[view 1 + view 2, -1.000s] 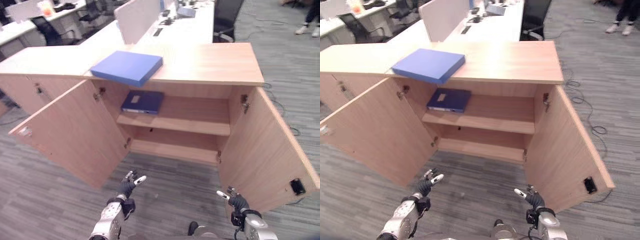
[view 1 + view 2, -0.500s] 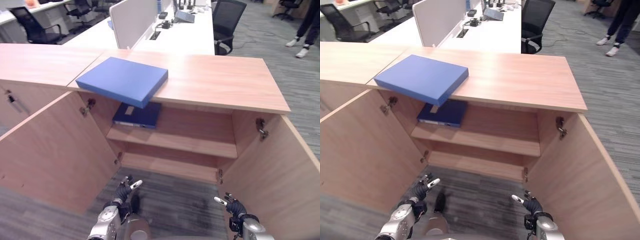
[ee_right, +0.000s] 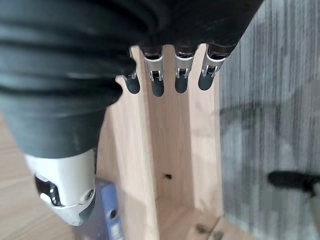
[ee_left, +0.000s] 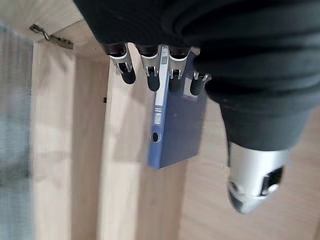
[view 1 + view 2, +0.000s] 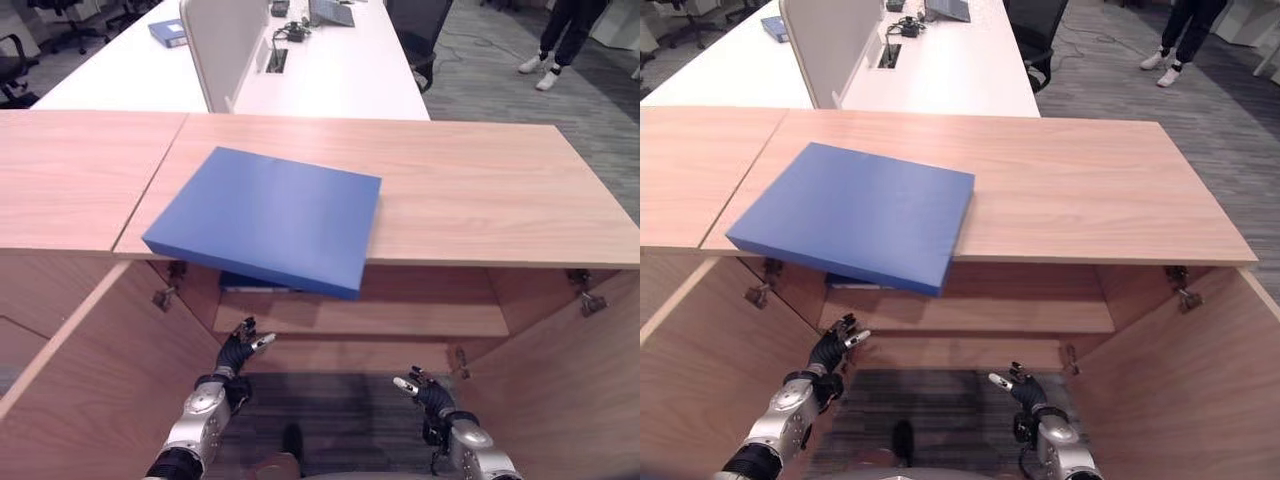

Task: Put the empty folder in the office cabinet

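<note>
Office cabinet [image 5: 480, 190], doors open: blue folder [image 5: 268, 215] overhangs top's front edge, partly hiding binder [image 4: 175, 125] on shelf. Left hand [image 5: 238, 352] and right hand [image 5: 428, 394]: low, fingers spread, empty.

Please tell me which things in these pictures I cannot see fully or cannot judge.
- Dark folder on the shelf: in the eye views, mostly hidden beneath the blue folder and the cabinet top.
- Whether the blue folder is empty: it lies closed.
- Lower shelf: partly hidden by the shelf above.
- Person: cut off by the top edge.
</note>
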Controlling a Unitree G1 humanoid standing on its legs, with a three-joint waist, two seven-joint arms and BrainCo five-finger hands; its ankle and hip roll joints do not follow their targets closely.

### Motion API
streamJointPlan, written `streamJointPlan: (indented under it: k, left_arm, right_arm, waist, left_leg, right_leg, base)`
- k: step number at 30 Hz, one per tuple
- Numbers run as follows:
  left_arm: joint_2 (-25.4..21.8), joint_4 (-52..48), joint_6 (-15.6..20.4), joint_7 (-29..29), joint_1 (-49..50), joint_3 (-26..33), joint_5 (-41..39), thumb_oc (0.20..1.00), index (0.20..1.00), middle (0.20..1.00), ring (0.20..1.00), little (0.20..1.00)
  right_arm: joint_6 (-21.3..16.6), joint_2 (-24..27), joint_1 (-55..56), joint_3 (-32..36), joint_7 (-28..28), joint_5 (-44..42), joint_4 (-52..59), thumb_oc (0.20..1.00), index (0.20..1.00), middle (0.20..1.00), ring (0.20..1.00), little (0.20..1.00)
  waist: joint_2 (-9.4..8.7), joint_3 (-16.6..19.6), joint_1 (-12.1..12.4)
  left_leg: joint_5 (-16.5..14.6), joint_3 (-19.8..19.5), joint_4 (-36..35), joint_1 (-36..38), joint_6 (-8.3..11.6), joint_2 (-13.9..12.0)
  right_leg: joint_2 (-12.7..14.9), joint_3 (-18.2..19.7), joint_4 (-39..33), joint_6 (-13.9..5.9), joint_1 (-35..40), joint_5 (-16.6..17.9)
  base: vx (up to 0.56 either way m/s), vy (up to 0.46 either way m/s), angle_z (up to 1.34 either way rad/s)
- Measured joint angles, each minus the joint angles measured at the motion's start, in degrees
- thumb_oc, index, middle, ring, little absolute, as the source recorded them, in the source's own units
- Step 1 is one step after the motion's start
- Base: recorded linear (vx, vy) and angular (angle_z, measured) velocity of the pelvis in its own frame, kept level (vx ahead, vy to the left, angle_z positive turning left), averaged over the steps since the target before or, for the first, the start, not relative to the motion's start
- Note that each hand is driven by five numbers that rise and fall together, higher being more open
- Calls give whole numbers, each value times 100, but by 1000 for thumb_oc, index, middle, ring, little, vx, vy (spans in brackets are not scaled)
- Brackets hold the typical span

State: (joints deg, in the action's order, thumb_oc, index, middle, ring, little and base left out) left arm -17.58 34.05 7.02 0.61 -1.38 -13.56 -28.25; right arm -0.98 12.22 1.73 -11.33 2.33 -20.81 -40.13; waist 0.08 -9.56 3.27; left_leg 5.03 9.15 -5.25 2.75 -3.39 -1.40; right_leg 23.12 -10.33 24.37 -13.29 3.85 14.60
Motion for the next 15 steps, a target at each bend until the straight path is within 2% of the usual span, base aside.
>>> streamJointPlan:
  k: [1,2,3,4,5,7,8,11,14,15]
  left_arm:
    - [36,9,-13,2,10,9,0,1000,1000,1000,1000,1000]
    - [51,11,-15,8,14,12,0,1000,1000,1000,1000,1000]
    - [31,12,-16,8,14,14,0,1000,1000,1000,1000,1000]
    - [-22,24,-16,32,47,22,-1,1000,1000,1000,1000,1000]
    - [-36,26,-17,40,77,33,-1,1000,1000,1000,1000,1000]
    - [-35,-16,-16,32,146,12,5,1000,1000,1000,1000,1000]
    - [14,-46,-13,19,283,11,26,1000,1000,1000,1000,1000]
    - [52,-169,-10,41,570,39,79,1000,1000,1000,1000,1000]
    - [74,-517,-8,59,702,39,256,1000,1000,1000,1000,1000]
    - [79,-719,16,60,716,43,302,1000,1000,1000,1000,1000]
  right_arm:
    - [-17,5,-7,7,0,-1,14,1000,1000,1000,1000,1000]
    - [-8,17,4,-1,10,-1,16,1000,1000,1000,1000,1000]
    - [1,26,24,-2,2,-2,11,1000,1000,1000,1000,1000]
    - [11,38,-30,-6,0,-6,-13,1000,1000,1000,1000,1000]
    - [7,39,-53,-2,-5,-12,-26,1000,1000,1000,1000,1000]
    - [12,43,53,17,-15,-11,-28,1000,1000,1000,1000,1000]
    - [24,69,173,8,-14,-10,-39,1000,1000,1000,1000,1000]
    - [24,163,229,18,-14,-7,-38,1000,1000,1000,1000,1000]
    - [25,263,263,19,-14,-6,-30,1000,1000,1000,1000,1000]
    - [18,310,251,40,-17,-6,-27,1000,1000,1000,1000,1000]
  waist:
    - [40,-10,-85]
    - [55,-12,-103]
    - [42,-1,-159]
    - [43,-2,-257]
    - [-37,20,-334]
    - [-186,47,-435]
    - [-303,131,-409]
    - [-118,239,-280]
    - [-44,274,-258]
    - [-18,318,-247]
  left_leg:
    - [-19,-55,6,15,-25,7]
    - [-29,-76,2,17,-38,-11]
    - [-34,-151,2,24,-44,-10]
    - [-82,-193,-46,39,17,-86]
    - [-75,-244,-51,14,72,-64]
    - [-91,-358,-51,95,113,102]
    - [-132,-402,-51,231,203,200]
    - [-217,-382,-49,346,405,0]
    - [-241,-417,-50,406,498,-112]
    - [-250,-407,-50,486,569,-227]
  right_leg:
    - [-22,20,268,-39,-184,-522]
    - [-169,77,285,57,-341,-1103]
    - [-443,117,-7,102,-455,-1487]
    - [-1029,144,-1262,262,-567,-1695]
    - [-1274,204,-2032,276,-515,-1629]
    - [-1339,321,-2543,365,-470,-1493]
    - [-1295,450,-2502,596,-409,-1019]
    - [-1492,318,-2990,697,-139,-875]
    - [-1576,136,-2986,778,-38,-787]
    - [-1690,127,-2986,859,40,-843]
  base:
    - [134,107,8]
    - [167,39,28]
    - [246,17,23]
    - [197,-33,31]
    - [114,-51,33]
    - [80,-51,49]
    - [87,-61,31]
    - [64,-63,-10]
    - [34,-47,3]
    - [27,-62,5]
